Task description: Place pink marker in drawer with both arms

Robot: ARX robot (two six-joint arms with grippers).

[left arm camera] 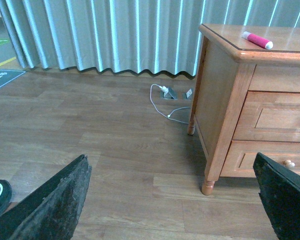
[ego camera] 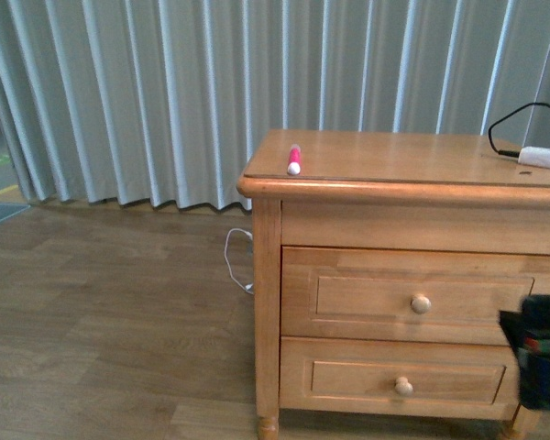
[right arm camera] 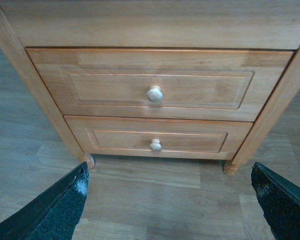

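Note:
The pink marker point(ego camera: 294, 159) lies on the cabinet top near its front left corner; the left wrist view shows the marker point(left arm camera: 257, 40) there too. The upper drawer point(ego camera: 422, 295) is closed, its round knob point(ego camera: 421, 303) in the middle; in the right wrist view the drawer point(right arm camera: 155, 84) faces the camera with its knob point(right arm camera: 154, 93). My left gripper point(left arm camera: 175, 200) hangs open over the floor, left of the cabinet. My right gripper point(right arm camera: 170, 200) is open in front of the drawers, low above the floor. Part of the right arm point(ego camera: 543, 353) shows at the lower right.
The lower drawer point(right arm camera: 157, 141) is closed under the upper one. A white plug box with a black cable point(ego camera: 540, 157) lies on the cabinet top at the right. A white cord point(left arm camera: 165, 102) runs over the wooden floor by the cabinet. Grey curtains point(ego camera: 165, 92) hang behind.

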